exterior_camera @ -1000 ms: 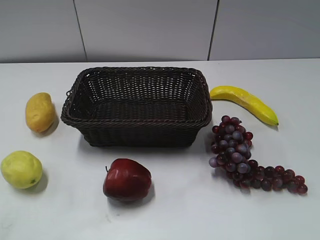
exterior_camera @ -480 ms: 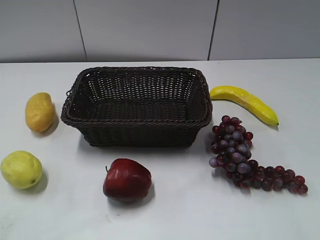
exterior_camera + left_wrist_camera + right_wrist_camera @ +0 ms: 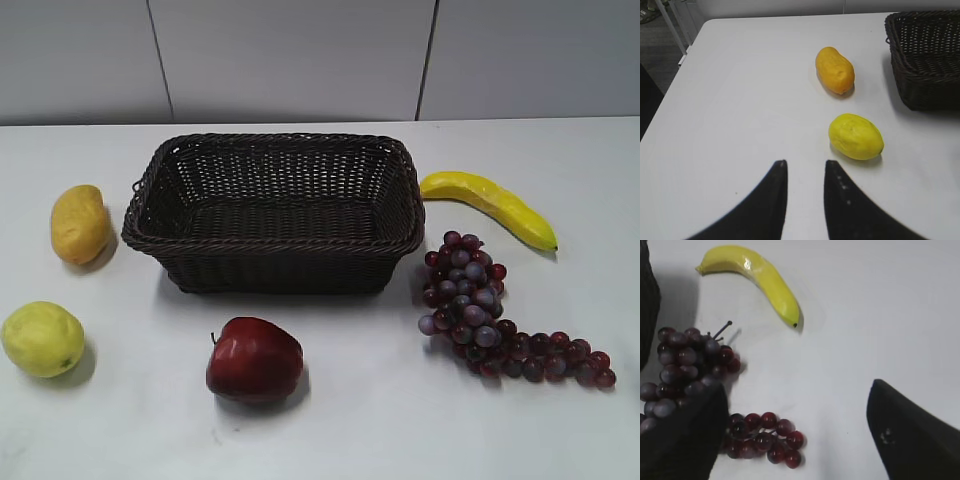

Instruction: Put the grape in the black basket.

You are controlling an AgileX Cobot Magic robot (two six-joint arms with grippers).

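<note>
Nothing shifted since earlier frames. Left hand point(image 3: 802, 167) narrowly parted, idle in front of lemon point(image 3: 856, 136). Black basket point(image 3: 270, 250) empty. Right hand point(image 3: 795, 430) spread wide over grape point(image 3: 695, 370), bunch under its left finger, seemingly lining up a grasp.

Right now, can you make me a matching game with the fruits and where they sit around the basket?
Things:
1. grape
2. banana
3. apple
4. lemon

Places, seen from the exterior view:
A. near left corner of the table
B. in front of the black basket
C. right of the basket, far side
D. right of the basket, near side

Pairs: 1-D, 2-C, 3-B, 4-A
</note>
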